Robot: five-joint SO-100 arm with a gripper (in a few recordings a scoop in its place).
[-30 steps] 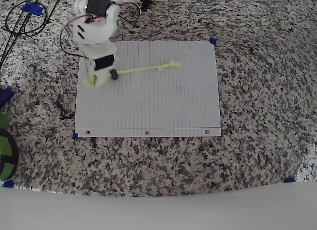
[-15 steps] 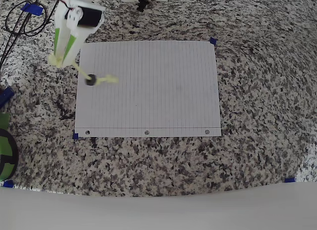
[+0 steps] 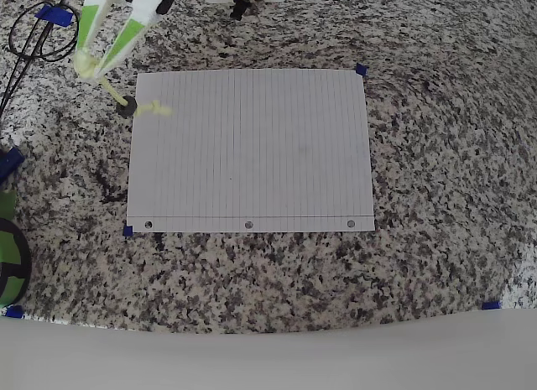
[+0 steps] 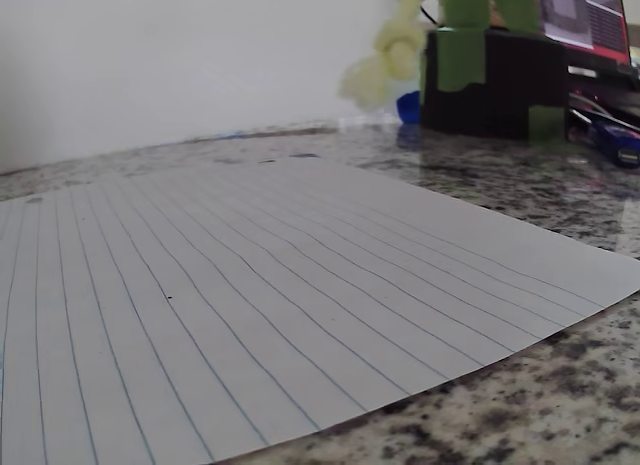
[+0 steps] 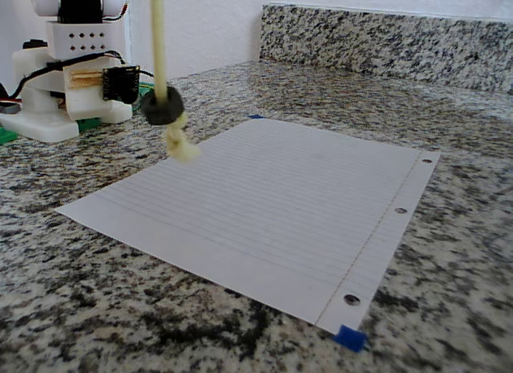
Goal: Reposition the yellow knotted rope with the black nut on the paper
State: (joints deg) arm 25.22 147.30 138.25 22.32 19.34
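My gripper (image 3: 89, 68) is raised over the granite just beyond the paper's top-left corner in the overhead view, shut on the upper end of the yellow knotted rope (image 3: 111, 90). The rope (image 5: 159, 44) hangs straight down in the fixed view. The black nut (image 3: 127, 106) (image 5: 163, 106) sits low on the cord, resting on the bottom knot (image 5: 181, 146), which dangles above the paper's edge. A blurred knot of the rope (image 4: 385, 53) shows at the top of the wrist view. The white lined paper (image 3: 252, 155) (image 5: 272, 196) (image 4: 250, 285) lies flat with nothing on it.
A black looped cable (image 3: 38, 36) lies at the top left of the granite counter. The arm's white base (image 5: 68, 76) stands behind the paper. Blue tape marks (image 3: 361, 70) sit at the paper's corners. A dark box (image 4: 490, 80) stands beyond the paper.
The rope lay across the paper one second ago; the gripper has lifted it and swung to the upper left, so it now dangles with the nut slid down to the bottom knot.
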